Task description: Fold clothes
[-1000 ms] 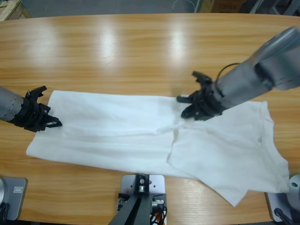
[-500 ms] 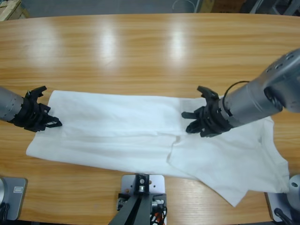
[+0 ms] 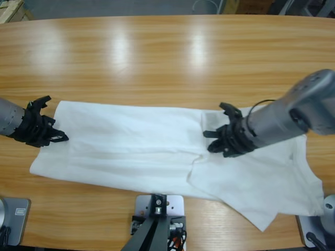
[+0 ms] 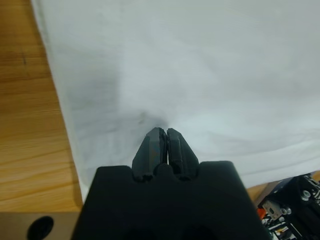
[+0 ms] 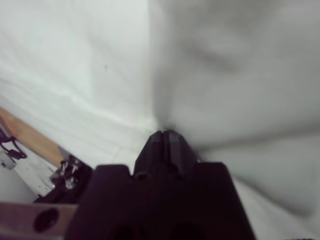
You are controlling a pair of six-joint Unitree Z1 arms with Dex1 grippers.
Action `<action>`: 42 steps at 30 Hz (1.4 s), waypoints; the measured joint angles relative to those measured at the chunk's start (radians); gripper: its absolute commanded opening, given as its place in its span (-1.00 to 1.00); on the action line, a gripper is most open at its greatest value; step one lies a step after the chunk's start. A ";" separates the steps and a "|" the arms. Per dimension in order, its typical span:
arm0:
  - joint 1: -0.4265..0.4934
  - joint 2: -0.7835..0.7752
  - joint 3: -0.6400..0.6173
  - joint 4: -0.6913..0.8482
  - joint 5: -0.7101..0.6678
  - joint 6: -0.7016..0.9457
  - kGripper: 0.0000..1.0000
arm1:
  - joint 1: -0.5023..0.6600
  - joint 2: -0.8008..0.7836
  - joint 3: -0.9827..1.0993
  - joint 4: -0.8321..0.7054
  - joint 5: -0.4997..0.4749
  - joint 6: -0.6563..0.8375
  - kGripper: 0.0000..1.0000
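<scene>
Long wooden tabletop (image 3: 157, 57), glossy, streaked with pale light reflections across its far half. Spread flat along the near half, a white shirt (image 3: 131, 144), lengthwise from left to right, its wider end with a short sleeve fanning toward the near right corner. Folded over near the middle, where a raised crease and a loose edge run toward the near side. At the shirt's left edge, the left pincer (image 3: 52, 137), low on the cloth, jaws pressed together with a small pucker of white fabric gathered at their tips in the left wrist view (image 4: 162, 134); clamped on the shirt. Right of the middle, the right pincer (image 3: 213, 141), reaching in from the right side on its silver-grey arm (image 3: 293, 112), tips down at the crease; jaws together in the right wrist view (image 5: 165, 135) with cloth bunched and pulled into folds around them, but resting on the shirt, not clamped on it. Bare wood showing beside the shirt's left hem in the left wrist view. No containers anywhere on the tabletop.
</scene>
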 measured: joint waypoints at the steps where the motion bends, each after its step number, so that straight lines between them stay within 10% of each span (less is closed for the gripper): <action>1: 0.000 -0.007 0.000 0.000 0.000 0.000 -1.00 | 0.001 -0.032 0.002 0.019 -0.006 0.000 0.47; 3: 0.000 -0.020 0.002 0.000 0.000 0.000 -1.00 | 0.002 -0.125 -0.009 0.070 -0.016 0.003 1.00; 16: 0.183 -0.146 0.003 0.054 -0.027 -0.034 -1.00 | 0.003 -0.399 -0.120 0.292 -0.097 0.079 1.00; 19: 0.194 -0.150 -0.029 0.099 -0.033 -0.009 0.64 | 0.003 -0.399 -0.120 0.292 -0.098 0.080 1.00; 24: 0.183 -0.068 -0.128 0.243 -0.035 0.031 0.95 | 0.004 -0.391 -0.119 0.293 -0.100 0.082 0.99; 26: 0.178 -0.042 -0.144 0.266 -0.035 0.038 0.95 | 0.004 -0.377 -0.119 0.315 -0.117 0.091 0.53; 27: 0.176 -0.040 -0.147 0.272 -0.035 0.040 0.94 | 0.004 -0.370 -0.119 0.330 -0.133 0.096 -0.45; 28: 0.176 -0.040 -0.150 0.276 -0.035 0.044 0.93 | 0.004 -0.359 -0.119 0.342 -0.151 0.099 -0.97; 42: 0.166 -0.215 -0.133 0.285 -0.035 0.064 0.72 | 0.004 -0.123 -0.084 0.277 -0.190 0.049 -1.00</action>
